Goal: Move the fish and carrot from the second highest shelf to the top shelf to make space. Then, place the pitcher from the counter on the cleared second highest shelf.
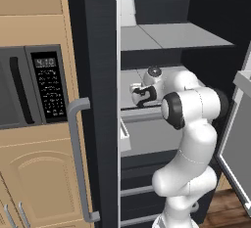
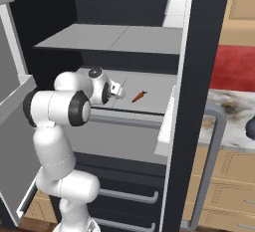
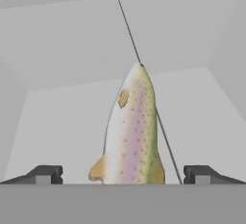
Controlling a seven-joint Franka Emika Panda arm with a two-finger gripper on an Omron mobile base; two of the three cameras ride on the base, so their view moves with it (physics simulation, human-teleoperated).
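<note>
While the gripper (image 3: 123, 174) hangs wide open astride the fish (image 3: 130, 127), nothing is gripped. Fish and carrot (image 2: 139, 96) lie on the second highest shelf (image 2: 154, 94); every transfer seems pending.

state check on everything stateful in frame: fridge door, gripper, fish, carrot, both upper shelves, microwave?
fridge door: open.
gripper: open, fingertips either side of the fish, not closed on it.
fish: lying flat on the second highest shelf, between the open fingers.
carrot: lying on the second highest shelf, untouched.
top shelf: nothing on its visible part.
microwave: door shut, display lit.
</note>
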